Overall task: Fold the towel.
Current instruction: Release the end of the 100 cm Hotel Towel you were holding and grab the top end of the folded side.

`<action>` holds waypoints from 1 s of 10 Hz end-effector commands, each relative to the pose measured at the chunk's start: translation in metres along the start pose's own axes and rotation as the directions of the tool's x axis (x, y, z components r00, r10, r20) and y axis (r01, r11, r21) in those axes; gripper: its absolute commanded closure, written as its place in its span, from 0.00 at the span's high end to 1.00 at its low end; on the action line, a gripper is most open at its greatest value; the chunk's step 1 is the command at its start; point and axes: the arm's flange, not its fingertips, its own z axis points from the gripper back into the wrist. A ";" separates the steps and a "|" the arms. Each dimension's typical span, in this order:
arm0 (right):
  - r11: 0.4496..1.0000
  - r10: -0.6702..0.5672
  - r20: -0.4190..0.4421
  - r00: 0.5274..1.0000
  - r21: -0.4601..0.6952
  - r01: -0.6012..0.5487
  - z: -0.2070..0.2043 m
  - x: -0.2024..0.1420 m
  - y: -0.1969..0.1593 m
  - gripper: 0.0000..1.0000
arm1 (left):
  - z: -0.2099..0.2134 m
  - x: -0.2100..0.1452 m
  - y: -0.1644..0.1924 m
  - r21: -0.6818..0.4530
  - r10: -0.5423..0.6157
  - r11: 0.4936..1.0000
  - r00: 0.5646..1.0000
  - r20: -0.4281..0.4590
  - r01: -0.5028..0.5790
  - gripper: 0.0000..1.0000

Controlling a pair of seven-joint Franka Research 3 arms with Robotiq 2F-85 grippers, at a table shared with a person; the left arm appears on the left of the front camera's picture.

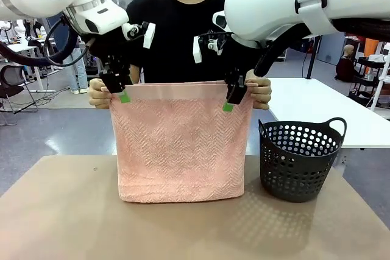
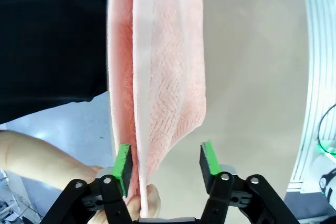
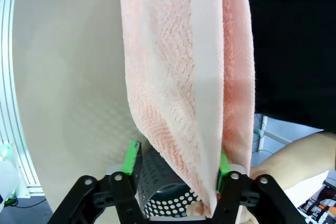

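Note:
The salmon-pink towel (image 1: 180, 144) hangs doubled over the table, its fold resting on the tabletop. A person's hands (image 1: 97, 94) pinch its two top corners. At the top left corner my left gripper (image 1: 122, 92) is open; in the left wrist view the towel (image 2: 157, 77) hangs between its green pads (image 2: 124, 162), against one pad and clear of the other. At the top right corner my right gripper (image 1: 230, 101) is also open. In the right wrist view the towel (image 3: 178, 77) hangs loosely between the spread fingers (image 3: 132, 157).
A dark perforated basket (image 1: 301, 159) with handles stands on the brown table (image 1: 61, 211), right of the towel. The person stands at the far edge behind the towel. A white table (image 1: 329, 111) lies beyond on the right.

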 end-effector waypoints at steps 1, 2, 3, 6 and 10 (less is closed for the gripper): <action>0.997 0.008 0.015 1.000 -0.082 -0.006 0.025 -0.001 0.002 1.00 | 0.019 0.007 -0.004 0.091 -0.014 0.996 1.000 -0.004 0.015 0.78; 0.996 0.010 0.046 0.999 -0.086 -0.006 0.039 0.001 0.003 1.00 | 0.031 0.009 -0.007 0.103 -0.036 0.994 0.999 0.003 0.036 0.87; 0.994 0.032 0.032 0.999 -0.102 -0.028 0.052 0.004 0.002 0.97 | 0.042 0.012 -0.005 0.117 -0.047 0.992 0.999 -0.012 0.048 1.00; 0.996 0.055 -0.001 0.999 -0.069 -0.055 0.064 0.007 -0.012 1.00 | 0.049 0.015 0.012 0.097 -0.021 0.995 1.000 -0.017 0.023 1.00; 0.999 0.031 -0.004 1.000 0.028 -0.031 0.050 0.012 -0.037 1.00 | 0.037 0.017 0.040 0.038 -0.033 0.999 0.999 -0.027 0.034 1.00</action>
